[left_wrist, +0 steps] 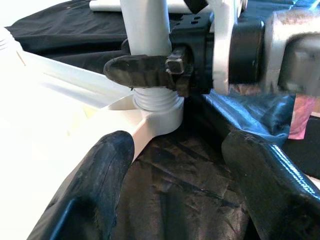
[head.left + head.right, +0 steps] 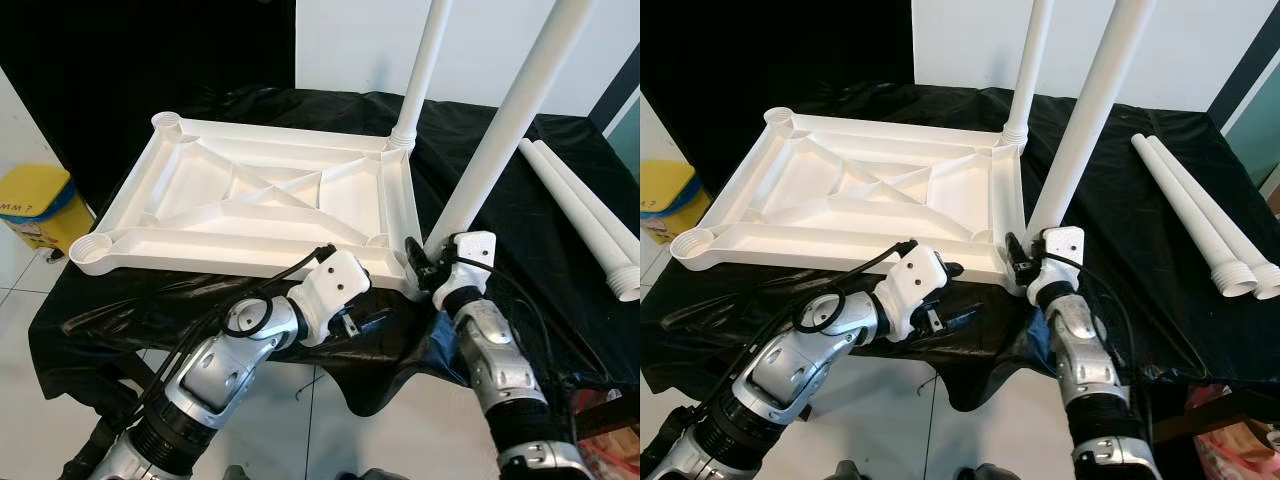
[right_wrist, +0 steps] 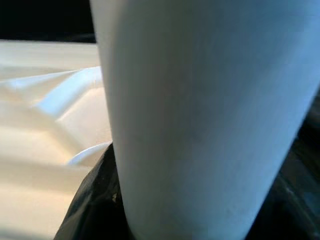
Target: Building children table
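Black cloth covers the work surface (image 2: 500,190), where the upturned white tabletop (image 2: 250,200) lies with one leg (image 2: 425,60) already standing in its far right corner. The right gripper (image 2: 432,268) is clamped on a second leg (image 2: 510,120), whose long axis runs up and slightly away from the near right corner socket (image 1: 160,107) its threaded end sits in. The left gripper (image 2: 375,318), fingers (image 1: 95,185) spread and holding nothing, waits just beside that corner, so the right arm is the one placed to turn the leg.

Both upright legs (image 2: 505,120) run off the top edge; the left gripper (image 2: 372,318) is in front of the tabletop's (image 2: 250,195) near edge, over the black cloth.
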Motion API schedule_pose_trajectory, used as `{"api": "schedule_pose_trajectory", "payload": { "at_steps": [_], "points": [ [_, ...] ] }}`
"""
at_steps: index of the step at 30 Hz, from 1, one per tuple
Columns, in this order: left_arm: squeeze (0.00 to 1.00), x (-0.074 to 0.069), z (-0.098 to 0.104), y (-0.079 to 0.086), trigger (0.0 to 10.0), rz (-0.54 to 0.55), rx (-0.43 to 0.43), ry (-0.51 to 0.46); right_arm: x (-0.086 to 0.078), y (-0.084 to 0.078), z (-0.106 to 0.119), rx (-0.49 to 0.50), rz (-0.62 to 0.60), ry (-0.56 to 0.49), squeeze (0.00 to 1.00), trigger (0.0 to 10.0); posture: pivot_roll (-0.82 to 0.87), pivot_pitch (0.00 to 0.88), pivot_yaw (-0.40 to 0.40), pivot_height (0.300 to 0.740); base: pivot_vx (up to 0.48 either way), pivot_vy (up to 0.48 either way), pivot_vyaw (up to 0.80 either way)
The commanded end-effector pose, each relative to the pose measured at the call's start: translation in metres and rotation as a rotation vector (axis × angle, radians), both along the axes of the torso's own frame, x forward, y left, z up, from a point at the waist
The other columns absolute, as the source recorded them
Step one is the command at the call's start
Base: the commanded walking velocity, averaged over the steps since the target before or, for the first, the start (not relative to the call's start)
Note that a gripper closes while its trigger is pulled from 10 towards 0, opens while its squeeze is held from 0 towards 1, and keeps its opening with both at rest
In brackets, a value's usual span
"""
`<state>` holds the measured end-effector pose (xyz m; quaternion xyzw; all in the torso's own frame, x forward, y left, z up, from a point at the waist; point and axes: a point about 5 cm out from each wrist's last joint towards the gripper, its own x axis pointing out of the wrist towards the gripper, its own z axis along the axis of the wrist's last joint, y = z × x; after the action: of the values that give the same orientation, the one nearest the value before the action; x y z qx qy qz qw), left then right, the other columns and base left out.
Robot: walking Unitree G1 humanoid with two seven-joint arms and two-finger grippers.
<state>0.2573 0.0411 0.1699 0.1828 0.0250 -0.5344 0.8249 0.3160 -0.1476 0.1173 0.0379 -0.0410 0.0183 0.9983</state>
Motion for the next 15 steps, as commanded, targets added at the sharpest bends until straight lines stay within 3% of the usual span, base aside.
{"api": "schedule_pose_trajectory", "payload": {
  "at_steps": [1, 7, 15],
  "points": [
    [0.00, -0.002, -0.001, 0.000, 10.0, -0.008, 0.007, 0.000, -0.010, -0.008, -0.031, -0.003, -0.056, 0.146, 0.00, 10.0, 0.02, 0.094, -0.096, 0.740, 0.000, 0.000, 0.00],
    [0.00, -0.002, -0.001, -0.002, 10.0, -0.021, 0.010, -0.004, -0.014, 0.007, -0.036, 0.039, -0.119, 0.172, 0.00, 10.0, 0.02, 0.078, -0.089, 0.740, 0.000, 0.000, 0.00],
    [0.00, -0.001, 0.000, -0.002, 10.0, -0.027, 0.013, -0.009, -0.013, 0.007, -0.033, 0.036, -0.143, 0.171, 0.00, 10.0, 0.02, 0.067, -0.087, 0.740, 0.000, 0.000, 0.00]
  ]
}}
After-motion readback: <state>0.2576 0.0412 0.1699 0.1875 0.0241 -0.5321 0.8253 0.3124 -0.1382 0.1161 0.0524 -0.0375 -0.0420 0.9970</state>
